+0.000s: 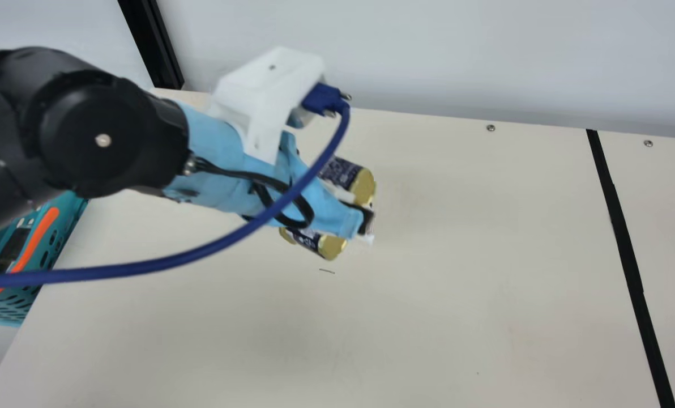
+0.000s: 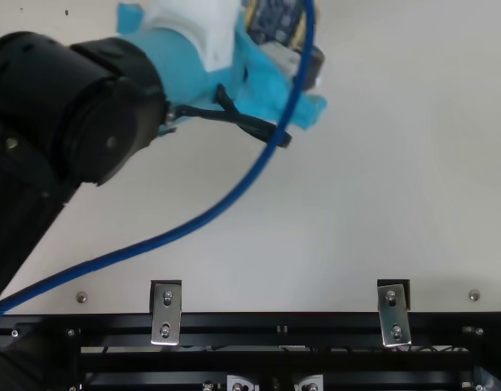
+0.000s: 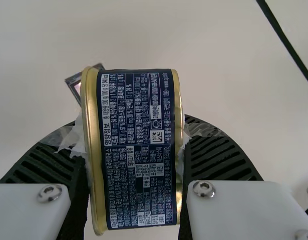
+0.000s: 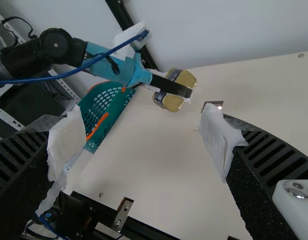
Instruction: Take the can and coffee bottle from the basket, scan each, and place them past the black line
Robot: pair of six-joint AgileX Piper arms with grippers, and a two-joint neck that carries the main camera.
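Main view: holds the can (image 1: 343, 171) crosswise in the left claw (image 1: 363, 207), long side slanting one to seven o'clock, with the black line (image 1: 626, 243) well off toward three.

From my station I count one can (image 3: 138, 150), one basket (image 4: 111, 100), one black line (image 1: 624, 243), one table (image 1: 485, 283), two grippers, namely my left gripper (image 1: 366, 219) and my right gripper (image 4: 136, 150), and, in the top view, two metal brackets (image 2: 166, 314) lapping the table's edge
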